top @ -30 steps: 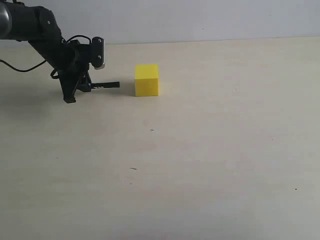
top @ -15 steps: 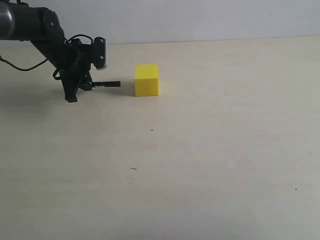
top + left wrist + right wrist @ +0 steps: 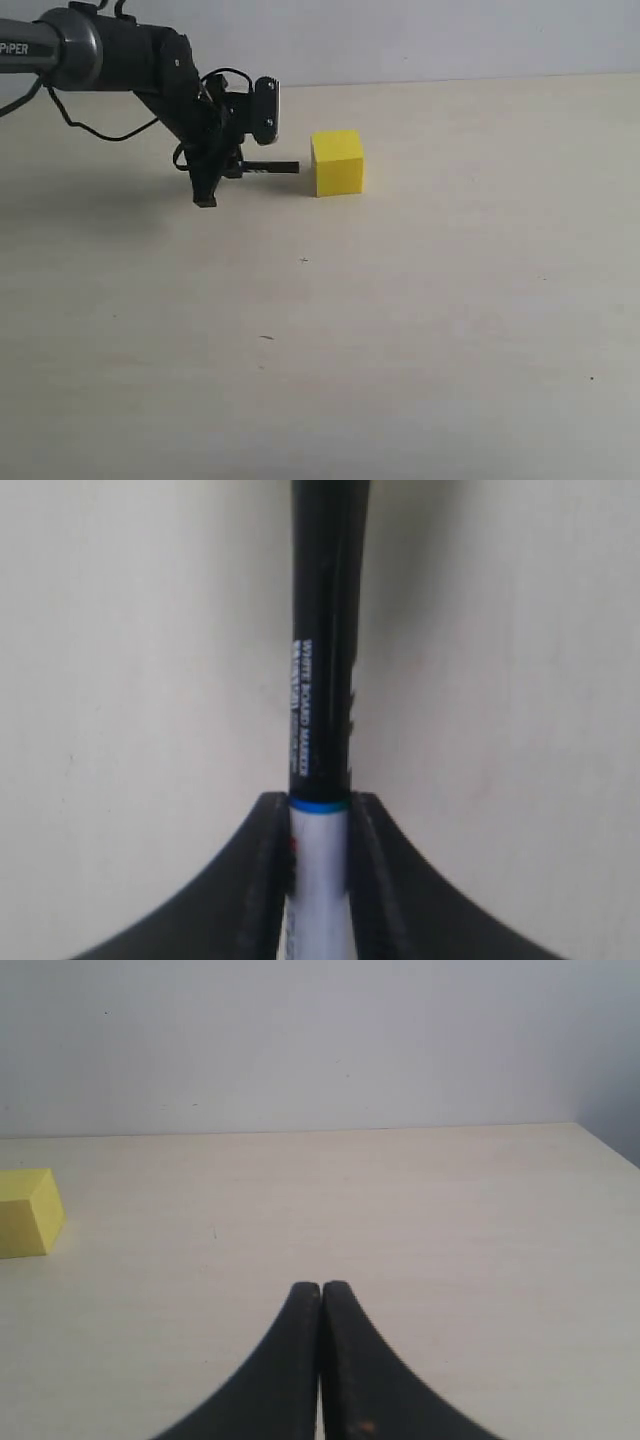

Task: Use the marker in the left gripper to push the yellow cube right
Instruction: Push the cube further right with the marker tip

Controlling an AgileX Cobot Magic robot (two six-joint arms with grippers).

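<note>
The yellow cube (image 3: 337, 163) is a small, bright, matte block with plain faces. It sits square on the pale tabletop (image 3: 420, 320), toward the far edge and a little right of centre in the exterior view. The marker (image 3: 272, 167) lies level just above the surface with its black end pointing at the cube's left face. The tip looks just short of that face, though at this size a light touch cannot be ruled out.

The black-and-grey arm (image 3: 110, 55) comes in from the upper left and bends down at the wrist, with loose cables (image 3: 100, 130) looping beside it. The left tool (image 3: 232, 172) angles down to just above the tabletop, clamped on the marker.

The left wrist view shows what the exterior view cannot. The two dark fingers (image 3: 262, 880) pinch the white barrel, and a thin blue ring sits where the white meets the black half. That black half of the marker (image 3: 322, 660) carries small white print and runs out of the picture, and the cube is not in it.

The right wrist view shows the right tool (image 3: 320, 1290) with its fingers pressed together on nothing, above bare tabletop. The yellow cube (image 3: 28, 1212) is well away from it, at the picture's edge.
</note>
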